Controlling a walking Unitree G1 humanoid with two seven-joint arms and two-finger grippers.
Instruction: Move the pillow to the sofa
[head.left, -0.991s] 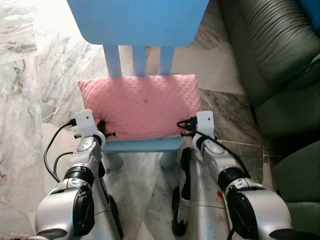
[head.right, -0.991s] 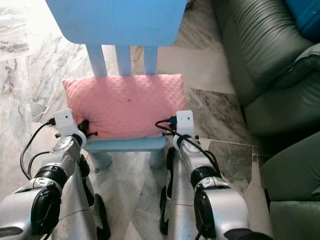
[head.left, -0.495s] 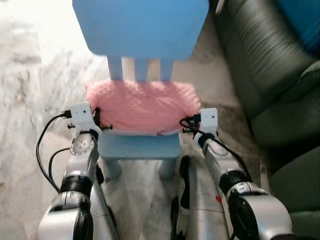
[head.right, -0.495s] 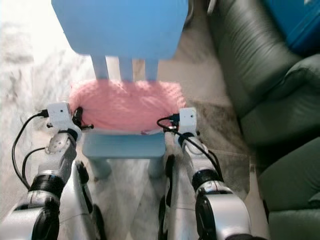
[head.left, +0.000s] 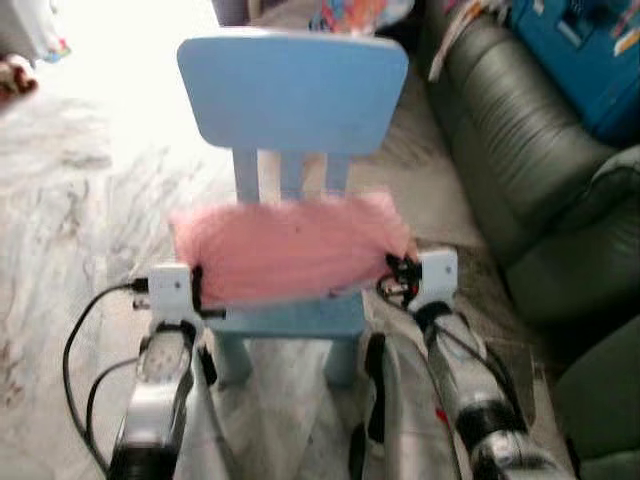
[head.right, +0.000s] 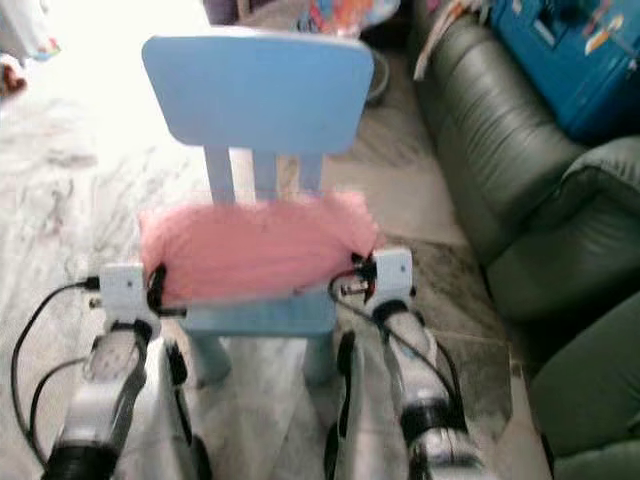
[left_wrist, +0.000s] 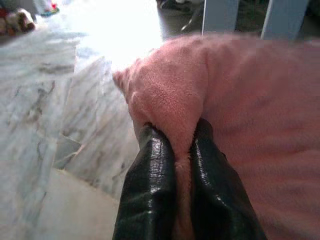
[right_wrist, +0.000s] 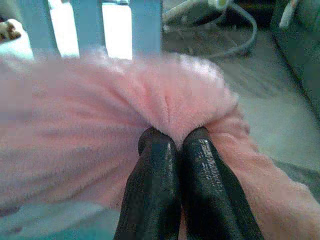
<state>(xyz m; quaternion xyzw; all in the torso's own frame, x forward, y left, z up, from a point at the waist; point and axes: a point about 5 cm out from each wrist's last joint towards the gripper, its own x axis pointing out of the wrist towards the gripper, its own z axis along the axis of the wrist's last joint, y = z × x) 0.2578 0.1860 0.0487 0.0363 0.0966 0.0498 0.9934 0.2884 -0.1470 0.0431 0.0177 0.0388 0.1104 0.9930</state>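
Observation:
A pink fuzzy pillow (head.left: 290, 247) is held just above the seat of a small light-blue chair (head.left: 292, 90). My left gripper (head.left: 200, 290) is shut on the pillow's left end; in the left wrist view its black fingers (left_wrist: 150, 195) pinch a fold of pink fabric (left_wrist: 250, 115). My right gripper (head.left: 393, 275) is shut on the pillow's right end, and the right wrist view shows its fingers (right_wrist: 200, 185) squeezing the plush (right_wrist: 100, 130). A dark green sofa (head.left: 520, 160) stands to the right of the chair.
Marble floor (head.left: 80, 220) spreads to the left and around the chair. A blue bag (head.left: 585, 50) lies on the sofa at the far right. Colourful items (head.left: 355, 12) sit on the floor behind the chair. Another green cushion (head.left: 605, 400) is at the near right.
The view has tilted up and pulled back, showing the whole chair back. Both grippers have lifted the pillow, which now bunches above the seat.

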